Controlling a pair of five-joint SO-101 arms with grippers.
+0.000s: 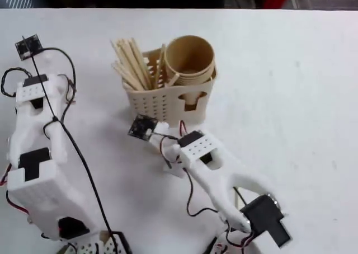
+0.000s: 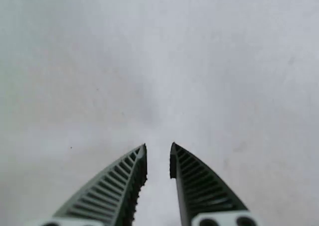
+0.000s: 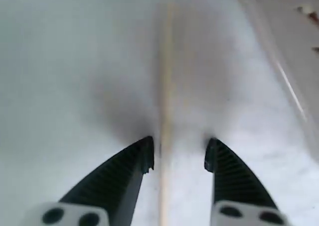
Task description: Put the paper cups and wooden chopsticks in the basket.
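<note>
A cream perforated basket [image 1: 162, 104] stands at the middle of the table. It holds a bundle of wooden chopsticks [image 1: 131, 64] and stacked paper cups [image 1: 190, 58]. My right arm [image 1: 196, 147] sits just in front of the basket. In the right wrist view my right gripper [image 3: 179, 154] is open low over the table, and one wooden chopstick [image 3: 166, 86] lies flat between its fingers, nearer one finger. The basket's wall [image 3: 294, 47] shows to one side. My left arm [image 1: 36, 97] stands far left; its gripper [image 2: 158, 151] is slightly open over bare table, holding nothing.
Black cables [image 1: 78, 153] run across the table between the two arms. The white table [image 1: 291, 97] stretches wide to the right of the basket. The table's far edge [image 1: 179, 9] runs behind the basket.
</note>
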